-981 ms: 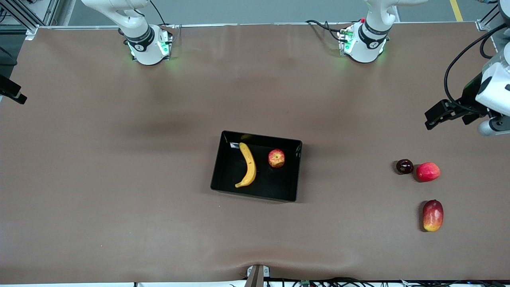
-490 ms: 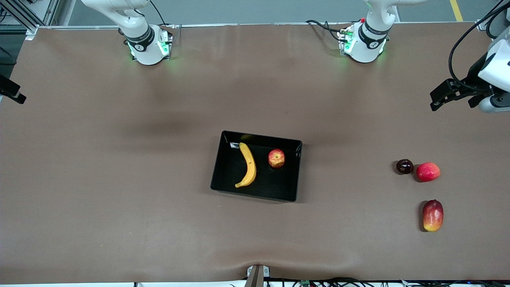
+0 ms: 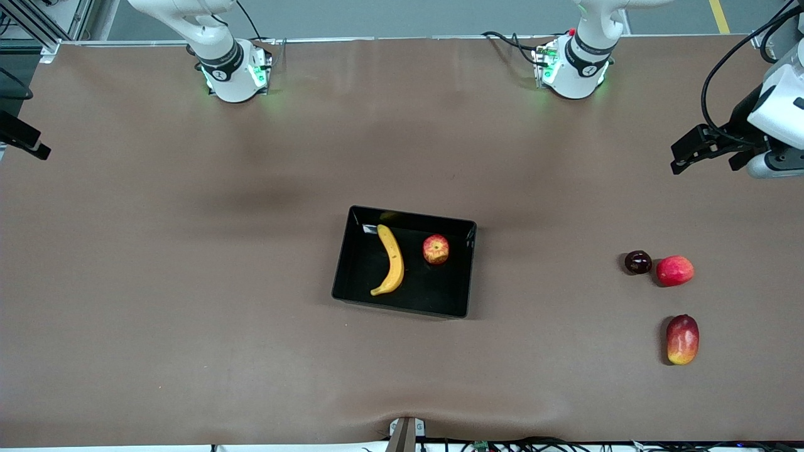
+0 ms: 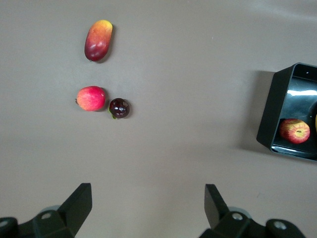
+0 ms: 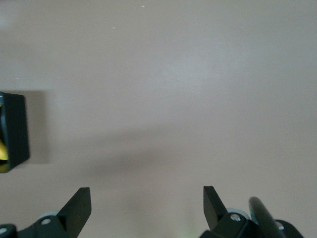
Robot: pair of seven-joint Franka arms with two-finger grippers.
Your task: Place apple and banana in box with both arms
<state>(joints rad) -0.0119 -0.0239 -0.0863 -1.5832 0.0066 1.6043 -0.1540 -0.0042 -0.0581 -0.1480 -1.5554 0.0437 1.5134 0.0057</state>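
The black box (image 3: 344, 258) sits at the middle of the table. The yellow banana (image 3: 392, 260) and the red-yellow apple (image 3: 435, 249) lie in it, apart from each other. My left gripper (image 3: 684, 154) hangs open and empty over bare table at the left arm's end; the left wrist view (image 4: 147, 193) shows the box's wall (image 4: 275, 111) and the apple (image 4: 294, 131). My right gripper (image 3: 28, 143) is half out of view at the right arm's end, open and empty in the right wrist view (image 5: 146, 193), which shows a corner of the box (image 5: 15, 129).
Toward the left arm's end lie a dark round fruit (image 3: 638, 262), a plain pink-red fruit (image 3: 674, 270) beside it and a red-yellow mango (image 3: 682, 339) nearer the front camera. All three show in the left wrist view (image 4: 119, 107).
My left gripper has moved away from the loose fruits toward the back of the table. The right gripper shifted slightly. The fruits and box have not moved.
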